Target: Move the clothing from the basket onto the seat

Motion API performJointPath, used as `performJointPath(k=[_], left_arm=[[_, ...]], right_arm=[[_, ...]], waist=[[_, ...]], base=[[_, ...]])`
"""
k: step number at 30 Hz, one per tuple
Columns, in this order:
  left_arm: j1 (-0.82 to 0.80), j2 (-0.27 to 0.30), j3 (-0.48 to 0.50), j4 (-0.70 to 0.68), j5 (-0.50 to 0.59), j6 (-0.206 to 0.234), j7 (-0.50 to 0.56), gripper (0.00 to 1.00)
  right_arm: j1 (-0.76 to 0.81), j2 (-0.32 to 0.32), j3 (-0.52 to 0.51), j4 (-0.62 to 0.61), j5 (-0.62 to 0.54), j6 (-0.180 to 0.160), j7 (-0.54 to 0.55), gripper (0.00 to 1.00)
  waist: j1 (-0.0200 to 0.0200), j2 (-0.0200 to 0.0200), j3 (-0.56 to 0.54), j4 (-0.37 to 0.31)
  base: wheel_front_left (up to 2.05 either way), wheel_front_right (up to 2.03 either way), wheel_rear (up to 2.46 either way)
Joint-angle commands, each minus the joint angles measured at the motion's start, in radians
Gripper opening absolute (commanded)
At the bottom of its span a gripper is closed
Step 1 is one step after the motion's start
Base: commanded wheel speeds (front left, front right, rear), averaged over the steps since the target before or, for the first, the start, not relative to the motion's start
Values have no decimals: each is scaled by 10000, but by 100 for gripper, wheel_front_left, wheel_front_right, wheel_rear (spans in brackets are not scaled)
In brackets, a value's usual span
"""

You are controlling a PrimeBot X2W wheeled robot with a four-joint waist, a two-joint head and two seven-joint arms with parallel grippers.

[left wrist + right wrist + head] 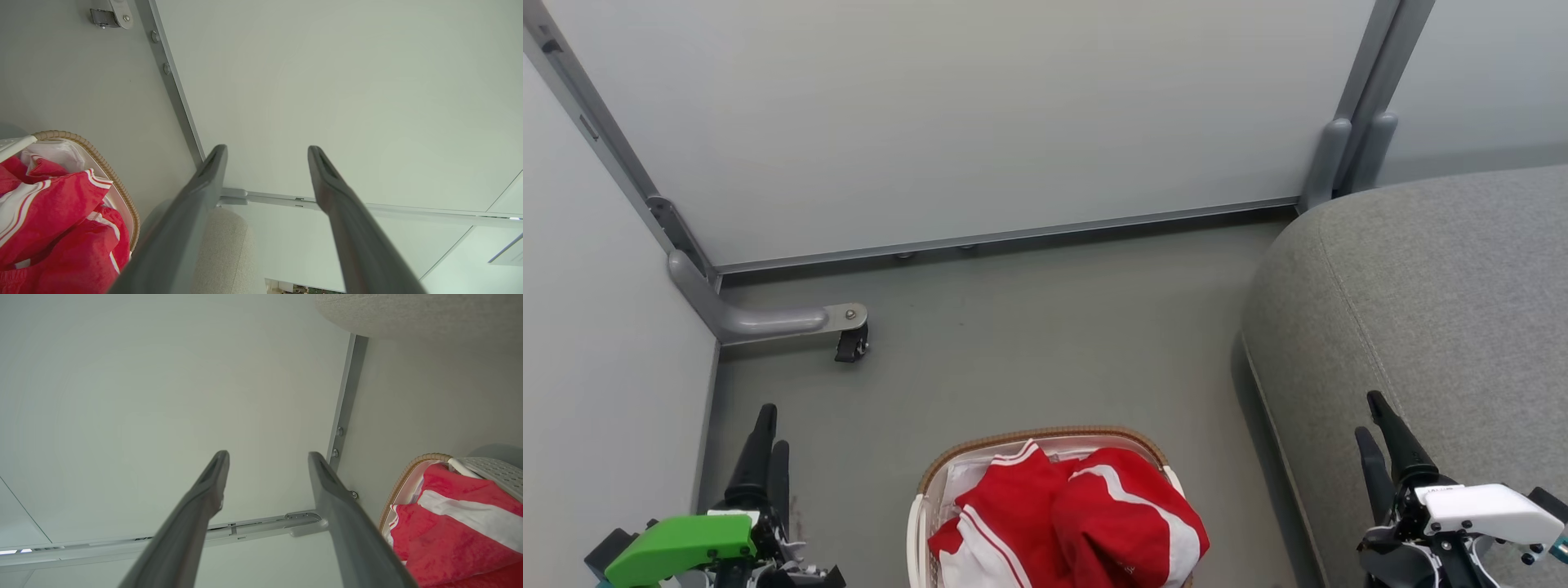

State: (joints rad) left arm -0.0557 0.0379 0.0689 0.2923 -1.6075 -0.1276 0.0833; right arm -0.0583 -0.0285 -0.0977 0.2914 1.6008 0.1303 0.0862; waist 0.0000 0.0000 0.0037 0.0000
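Filling basket (1045, 432), clothing (1094, 518); R wrist cam adds basket's perforated wall (495, 472).

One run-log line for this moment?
red-white clothing: in white perforated basket | left pincer: open | right pincer: open

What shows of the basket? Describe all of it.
The basket is white perforated plastic with a brown woven rim and a white liner, standing upright on the grey floor left of the seat, apart from it. The red-and-white clothing fills it, heaped above the rim. Its near end is cut off.
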Motion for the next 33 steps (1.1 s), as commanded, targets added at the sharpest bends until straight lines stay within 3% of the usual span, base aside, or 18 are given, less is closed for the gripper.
performJointPath(k=[1,7,13,19,26,33], left_arm=[[-161,34,-127,-236,182,-4,-124,100],[-149,44,-404,-339,609,-6,-406,100],[-215,53,-588,-501,1403,-9,-667,100],[-253,62,-673,-744,2714,-12,-911,100],[-249,72,-847,-989,4470,25,-1183,100],[-226,81,-1026,-1147,6186,66,-1428,100]], right_arm=[[-84,-81,17,-205,-175,0,-146,100],[-82,-96,3,-286,-690,1,-428,100],[-67,-111,-70,-577,-1954,1,-690,100],[-48,-123,-172,-964,-3424,2,-935,100],[39,-135,87,-1594,-5895,2,-1210,100],[196,-148,239,-1852,-7446,2,-1459,100]], waist=[[0,0,2,2],[0,0,3,8],[0,0,4,19],[0,0,10,31],[0,0,35,46],[0,0,48,54]], base=[[0,0,0],[0,0,0],[0,0,0],[0,0,0],[0,0,0],[0,0,0]])
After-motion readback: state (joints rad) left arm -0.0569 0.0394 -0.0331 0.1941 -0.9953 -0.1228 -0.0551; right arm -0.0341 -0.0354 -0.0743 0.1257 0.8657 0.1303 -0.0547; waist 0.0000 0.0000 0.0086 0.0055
